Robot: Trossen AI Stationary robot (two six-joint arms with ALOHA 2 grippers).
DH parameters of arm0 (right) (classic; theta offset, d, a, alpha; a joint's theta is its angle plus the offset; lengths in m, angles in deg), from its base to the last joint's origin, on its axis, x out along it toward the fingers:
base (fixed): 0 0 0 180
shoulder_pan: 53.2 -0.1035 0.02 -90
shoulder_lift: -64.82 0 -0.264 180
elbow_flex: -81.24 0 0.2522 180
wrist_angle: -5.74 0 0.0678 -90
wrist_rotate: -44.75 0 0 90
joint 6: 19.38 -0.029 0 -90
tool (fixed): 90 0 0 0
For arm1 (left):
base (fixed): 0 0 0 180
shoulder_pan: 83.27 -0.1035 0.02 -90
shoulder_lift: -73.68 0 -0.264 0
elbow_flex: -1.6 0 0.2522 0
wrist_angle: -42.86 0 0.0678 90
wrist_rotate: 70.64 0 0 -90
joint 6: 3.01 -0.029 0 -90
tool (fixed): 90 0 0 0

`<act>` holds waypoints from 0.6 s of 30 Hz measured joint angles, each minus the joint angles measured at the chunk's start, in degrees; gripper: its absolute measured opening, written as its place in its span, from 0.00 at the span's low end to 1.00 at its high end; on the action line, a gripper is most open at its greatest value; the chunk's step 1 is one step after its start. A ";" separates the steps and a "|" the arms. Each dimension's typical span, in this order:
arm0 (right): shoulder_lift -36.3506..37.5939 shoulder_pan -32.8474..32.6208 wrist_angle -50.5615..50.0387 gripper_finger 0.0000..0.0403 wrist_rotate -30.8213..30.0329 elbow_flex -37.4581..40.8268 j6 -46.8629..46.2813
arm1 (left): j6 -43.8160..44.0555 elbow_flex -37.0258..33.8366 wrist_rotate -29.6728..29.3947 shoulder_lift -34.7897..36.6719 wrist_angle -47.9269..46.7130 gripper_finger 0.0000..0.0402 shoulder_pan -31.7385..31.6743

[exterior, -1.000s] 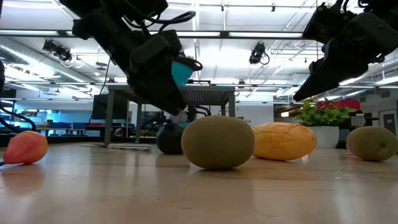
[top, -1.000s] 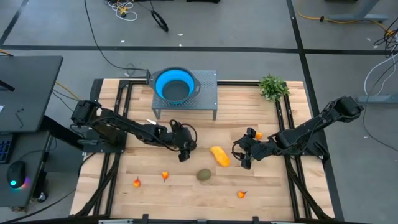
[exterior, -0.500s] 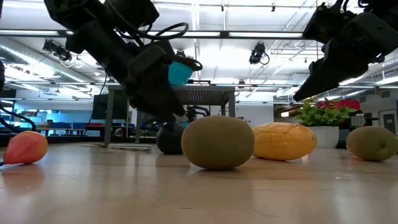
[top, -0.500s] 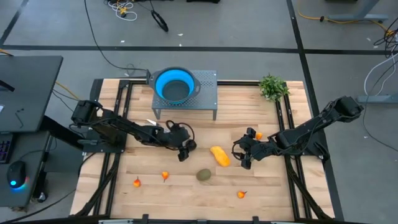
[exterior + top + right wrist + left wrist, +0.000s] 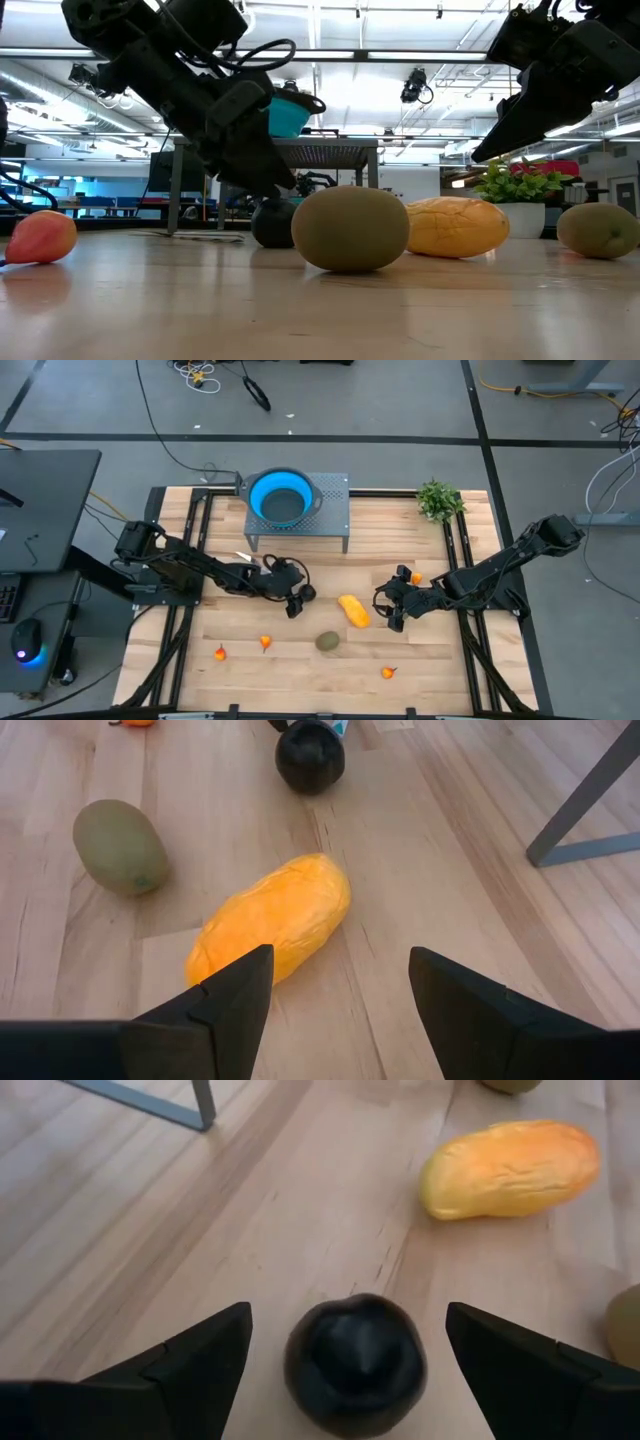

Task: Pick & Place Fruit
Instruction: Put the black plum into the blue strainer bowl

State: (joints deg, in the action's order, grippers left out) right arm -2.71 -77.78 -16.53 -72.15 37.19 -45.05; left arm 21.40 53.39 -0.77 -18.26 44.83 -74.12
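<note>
The yellow fruit [image 5: 352, 610] lies mid-table, its long axis running diagonally from the stand side down toward my right gripper [image 5: 384, 607], which hangs just beside it, part open and empty. My left gripper [image 5: 340, 1342] stands wide open just above the black ball [image 5: 356, 1364], not touching it, holding nothing.

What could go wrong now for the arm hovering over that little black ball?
The black ball sits just below the left pincer's open fingers but is round; an off-centre squeeze might roll it toward the yellow fruit. The right pincer, open beside that fruit, works close by, so the arms might crowd each other.
</note>
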 joint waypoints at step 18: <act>0.00 0.01 -0.02 0.61 0.00 0.00 0.00 | -0.59 0.08 -2.94 -2.99 1.67 0.86 1.48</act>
State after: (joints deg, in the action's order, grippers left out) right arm -2.71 -77.77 -16.55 -72.15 37.19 -45.05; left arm 20.80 53.47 -3.71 -21.25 46.50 -72.64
